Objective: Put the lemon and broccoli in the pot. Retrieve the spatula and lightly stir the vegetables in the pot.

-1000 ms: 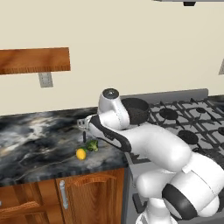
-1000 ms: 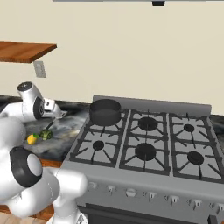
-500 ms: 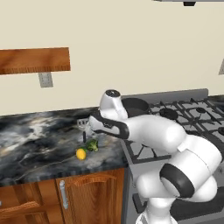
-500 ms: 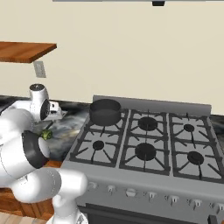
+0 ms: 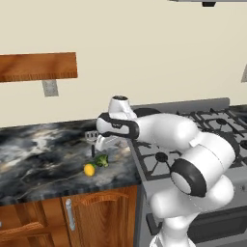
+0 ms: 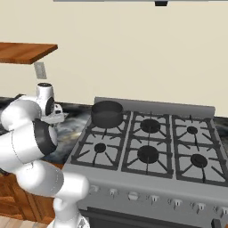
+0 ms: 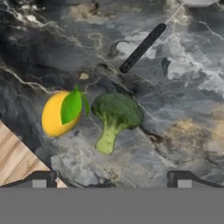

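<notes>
Your gripper (image 7: 111,177) hangs above the marble counter (image 7: 183,113), w/ the fingertips (image 7: 41,178) set wide apart and nothing between them. In the hand view the lemon (image 7: 59,114), w/ a green leaf on top, lies just beside the broccoli (image 7: 114,118); they're close but apart. The broccoli's on its side, pale stem pointing toward the fingertips. The spatula (image 7: 142,47) lies further out on the counter, black handle angled toward the broccoli, silver head at the frame edge.

From the left base view you see the lemon (image 5: 89,169) and broccoli (image 5: 101,159) near the counter's front edge, left of the stove (image 5: 159,154), w/ the spatula (image 5: 91,142) behind them under the hand. The pot (image 6: 107,113) sits on the stove's back-left burner, well apart from the veg.
</notes>
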You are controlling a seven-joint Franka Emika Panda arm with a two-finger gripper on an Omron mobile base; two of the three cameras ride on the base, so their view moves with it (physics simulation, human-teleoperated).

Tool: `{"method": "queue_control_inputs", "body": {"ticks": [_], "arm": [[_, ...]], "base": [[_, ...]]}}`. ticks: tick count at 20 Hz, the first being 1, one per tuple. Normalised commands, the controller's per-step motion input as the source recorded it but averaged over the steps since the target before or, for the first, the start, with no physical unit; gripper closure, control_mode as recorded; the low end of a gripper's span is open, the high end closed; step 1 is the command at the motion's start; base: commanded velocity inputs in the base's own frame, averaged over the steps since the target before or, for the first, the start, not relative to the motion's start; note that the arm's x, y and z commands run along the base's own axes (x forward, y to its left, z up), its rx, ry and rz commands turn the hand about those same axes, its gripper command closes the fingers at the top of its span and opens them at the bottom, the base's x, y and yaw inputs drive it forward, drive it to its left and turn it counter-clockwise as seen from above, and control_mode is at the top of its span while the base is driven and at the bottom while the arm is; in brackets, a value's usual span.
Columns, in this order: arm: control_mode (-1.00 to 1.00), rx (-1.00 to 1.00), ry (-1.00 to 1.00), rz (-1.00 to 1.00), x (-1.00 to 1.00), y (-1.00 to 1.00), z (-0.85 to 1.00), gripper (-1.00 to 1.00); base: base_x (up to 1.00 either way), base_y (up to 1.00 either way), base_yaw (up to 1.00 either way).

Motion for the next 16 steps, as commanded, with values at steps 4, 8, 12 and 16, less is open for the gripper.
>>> {"method": "queue_control_inputs", "body": {"ticks": [4,8,12,16], "arm": [[-1.00,-0.21,0.10,0.13,0.00,0.24,-0.14,-1.00],[-1.00,-0.06,-0.10,0.15,-0.01,0.01,-0.33,-1.00],[-1.00,-0.03,-0.12,0.09,0.13,0.07,-0.34,-1.00],[-1.00,-0.08,0.00,0.05,0.25,0.13,-0.33,-1.00]], "base": [[0.00,0.00,0.00],[0.00,0.00,0.00],[0.00,0.00,0.00],[0.00,0.00,0.00]]}}
